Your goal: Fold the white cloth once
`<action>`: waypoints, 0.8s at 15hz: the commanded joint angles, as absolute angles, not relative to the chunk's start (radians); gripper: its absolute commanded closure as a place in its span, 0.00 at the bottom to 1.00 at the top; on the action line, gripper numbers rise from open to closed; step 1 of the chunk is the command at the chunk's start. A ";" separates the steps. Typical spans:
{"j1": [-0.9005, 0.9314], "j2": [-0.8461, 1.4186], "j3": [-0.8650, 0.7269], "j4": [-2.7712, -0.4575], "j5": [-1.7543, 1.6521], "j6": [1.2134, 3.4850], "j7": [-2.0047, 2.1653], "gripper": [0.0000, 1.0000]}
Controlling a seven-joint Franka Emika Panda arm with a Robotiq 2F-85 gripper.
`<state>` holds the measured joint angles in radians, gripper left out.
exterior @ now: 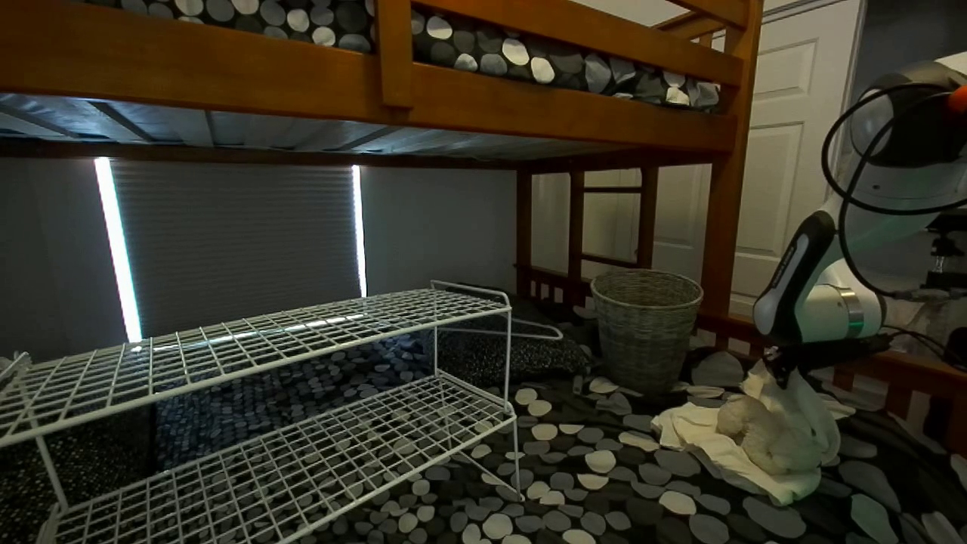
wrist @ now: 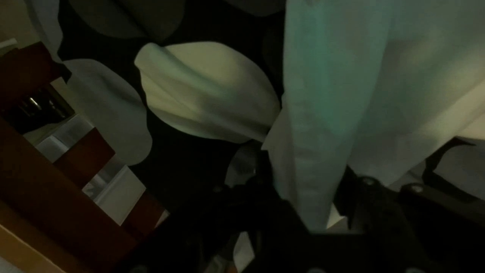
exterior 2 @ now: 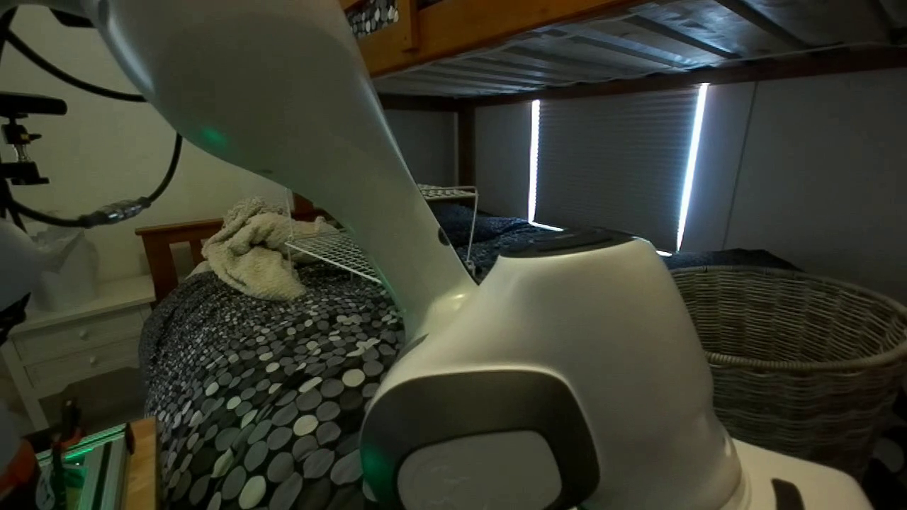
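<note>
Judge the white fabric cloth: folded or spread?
Neither fully: part of the white fabric cloth lies on dark dotted bedding, part peaks upward.

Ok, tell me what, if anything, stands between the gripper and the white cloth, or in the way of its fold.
Nothing visible stands between the gripper and the white cloth: it holds a raised part. But a fluffy off-white thing lies on the cloth beside that part; the fold may have to pass over it.

Draped white cloth looked matt. Tall round grey-brown wicker basket was rough. Long orange-brown wooden rail showed soft sheen. White wire-grid metal-looking rack looked smooth; bundled cream fleecy blanket, matt and nubbly.
</note>
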<state>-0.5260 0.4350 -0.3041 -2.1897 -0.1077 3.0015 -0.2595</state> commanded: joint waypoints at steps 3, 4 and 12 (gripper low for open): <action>-0.545 0.416 -0.286 -2.196 -0.094 2.945 -0.276 1.00; -0.541 0.402 -0.288 -2.204 -0.096 2.917 -0.277 1.00; -0.463 0.151 -0.327 -2.352 -0.151 2.808 -0.330 0.99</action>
